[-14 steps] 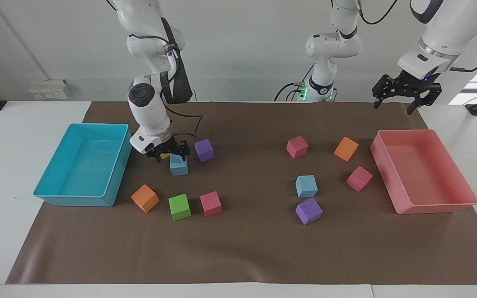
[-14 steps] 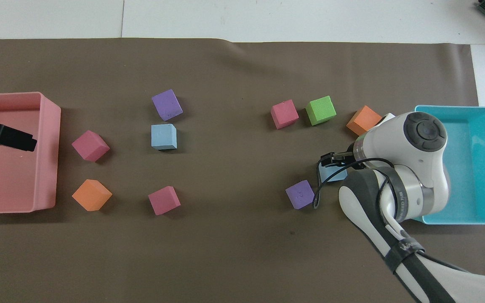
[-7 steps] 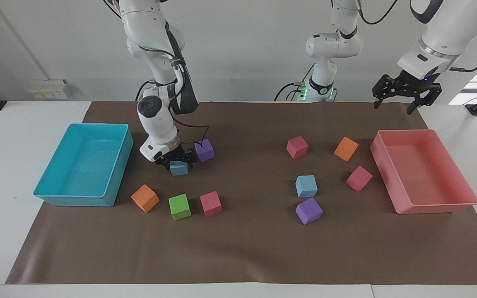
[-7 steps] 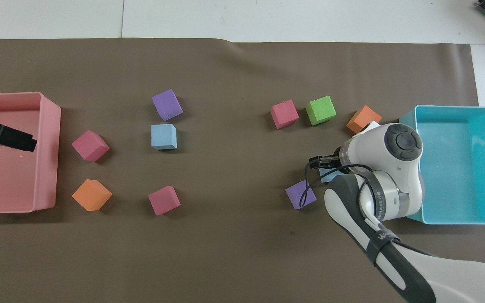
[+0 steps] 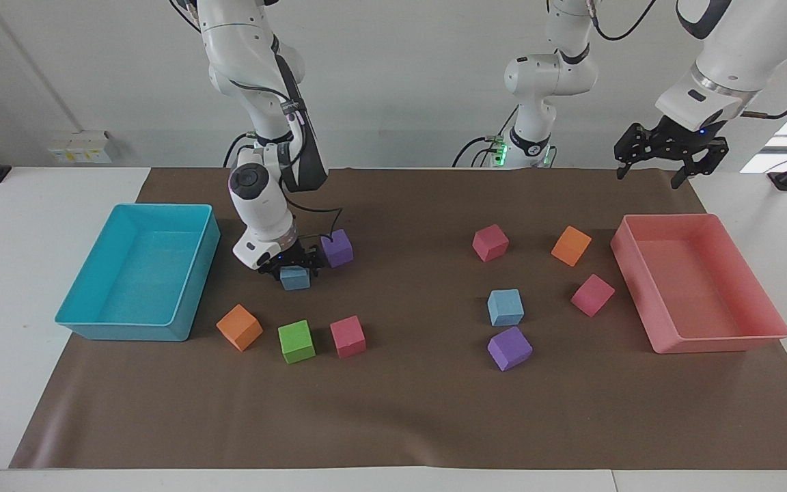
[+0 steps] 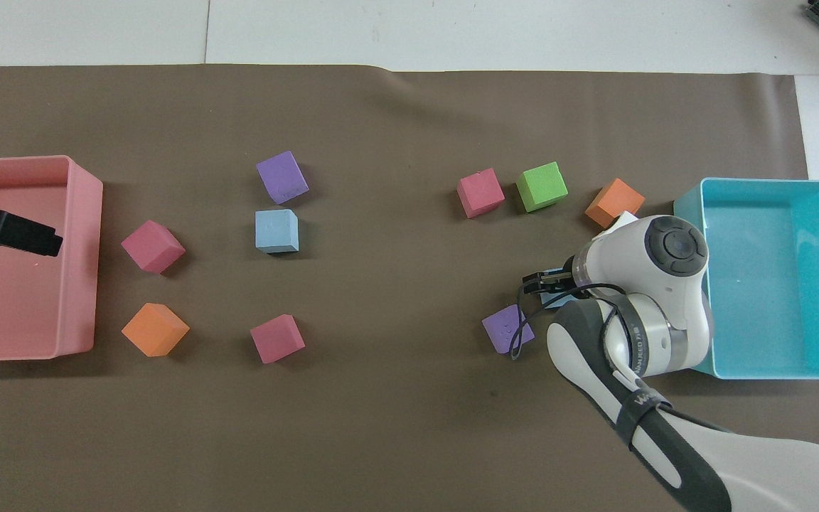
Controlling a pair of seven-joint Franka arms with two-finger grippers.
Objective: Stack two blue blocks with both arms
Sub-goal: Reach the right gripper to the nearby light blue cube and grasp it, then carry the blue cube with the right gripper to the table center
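The right gripper (image 5: pixel 294 268) is down at the mat, its jaws spread wide and set around one blue block (image 5: pixel 295 278); the fingers stand at either side of the cube, and I cannot tell whether they press on it. That block rests on the brown mat (image 5: pixel 407 410), toward the right arm's end of the table, just beside a purple cube (image 5: pixel 337 247) that lies a little nearer to the robots, and not far from the turquoise tray (image 5: pixel 93 321). From above, the arm's wrist hides most of it.

The other blue block (image 5: pixel 505 307) sits untouched toward the left arm's end, just beside a second purple cube (image 5: pixel 509 348) that lies farther from the robots.

The left gripper (image 5: pixel 667 164) waits up in the air, jaws open and empty, over the pink tray (image 5: pixel 708 338)
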